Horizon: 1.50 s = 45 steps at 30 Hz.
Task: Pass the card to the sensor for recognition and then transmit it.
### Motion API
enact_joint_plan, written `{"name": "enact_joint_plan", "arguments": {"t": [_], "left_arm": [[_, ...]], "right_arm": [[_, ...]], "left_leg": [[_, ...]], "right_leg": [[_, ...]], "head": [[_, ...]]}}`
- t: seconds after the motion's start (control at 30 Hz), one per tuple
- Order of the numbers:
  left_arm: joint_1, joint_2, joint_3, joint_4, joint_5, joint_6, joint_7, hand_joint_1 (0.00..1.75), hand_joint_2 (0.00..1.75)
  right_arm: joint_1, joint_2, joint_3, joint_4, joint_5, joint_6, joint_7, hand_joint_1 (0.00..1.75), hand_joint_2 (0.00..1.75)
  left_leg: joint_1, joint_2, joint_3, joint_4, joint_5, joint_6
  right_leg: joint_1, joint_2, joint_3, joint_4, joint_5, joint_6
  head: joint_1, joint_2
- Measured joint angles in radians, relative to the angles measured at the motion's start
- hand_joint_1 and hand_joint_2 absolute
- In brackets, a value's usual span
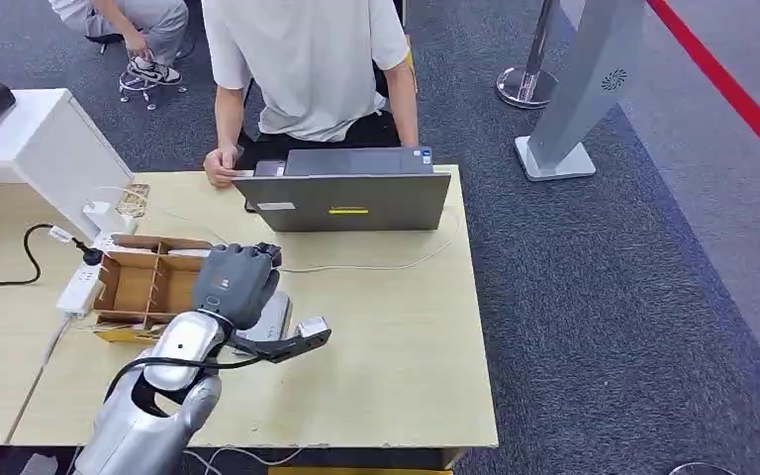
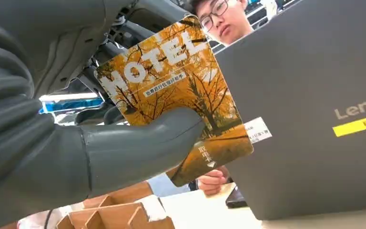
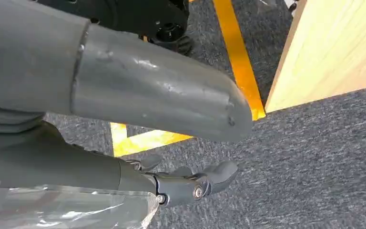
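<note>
The left hand (image 1: pixel 237 282) holds the card (image 2: pixel 176 90), an orange one printed HOTEL, pinched with the thumb (image 2: pixel 143 143) pressed across its face and the darker fingers behind it. Beyond the card stands a grey laptop (image 1: pixel 351 198), with a person (image 1: pixel 307 64) seated behind it. Below the thumb lies a cardboard tray (image 1: pixel 148 282) on the wooden table (image 1: pixel 396 366). The right hand (image 3: pixel 171 143) hangs beside the table edge over grey carpet (image 3: pixel 314 167), fingers apart and holding nothing.

You see a light wooden table (image 1: pixel 396 356) on grey carpet (image 1: pixel 633 297). On it sit a grey laptop (image 1: pixel 351 201), a cardboard divider box (image 1: pixel 148 282), a white power strip (image 1: pixel 81 282) and a white cable (image 1: pixel 396 262).
</note>
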Motion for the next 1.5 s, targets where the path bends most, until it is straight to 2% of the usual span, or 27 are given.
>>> {"name": "enact_joint_plan", "arguments": {"t": [0.1,0.23,0.4,0.8,1.17,1.5], "left_arm": [[0.004,0.002,-0.003,0.0,0.0,-0.002,0.001,1.75,1.75],[0.011,0.005,-0.003,0.0,-0.019,-0.031,0.053,1.75,1.75],[0.035,0.005,-0.003,0.0,-0.044,-0.031,0.11,1.75,1.75],[0.071,-0.002,0.01,0.051,-0.057,-0.042,0.144,1.75,1.75],[0.09,-0.012,0.065,0.134,-0.068,-0.074,0.176,1.75,1.75],[0.09,-0.019,0.11,0.192,-0.069,-0.074,0.18,1.75,1.75]], "right_arm": [[0.001,0.0,0.0,0.001,0.001,0.0,0.0,0.0,0.0],[0.002,0.0,-0.005,0.001,0.005,-0.003,0.005,0.0,0.0],[0.003,0.0,-0.017,0.001,0.018,-0.003,0.012,0.0,0.0],[0.003,0.0,-0.022,0.002,0.061,-0.007,0.028,0.0,0.0],[0.003,0.002,-0.022,0.002,0.096,-0.018,0.05,0.0,0.0],[0.002,0.002,-0.022,0.002,0.117,-0.018,0.06,0.0,0.0]], "left_leg": [[0.0,0.0,0.0,0.0,0.0,0.0],[0.0,0.0,0.0,0.0,0.0,0.0],[0.0,0.0,0.0,0.0,0.0,0.0],[0.0,0.0,0.0,0.0,0.0,0.0],[0.0,0.0,0.0,0.0,0.0,0.0],[0.0,0.0,0.0,0.0,0.0,0.0]], "right_leg": [[0.0,0.0,0.0,0.0,0.0,0.0],[0.0,0.0,0.0,0.0,0.0,0.0],[0.0,0.0,0.0,0.0,0.0,0.0],[0.0,0.0,0.0,0.0,0.0,0.0],[0.0,0.0,0.0,0.0,0.0,0.0],[0.0,-0.001,0.0,0.0,0.0,0.0]], "head": [[0.0,0.0],[0.0,0.0],[0.0,0.0],[0.0,0.0],[0.0,0.0],[0.0,0.0]]}}
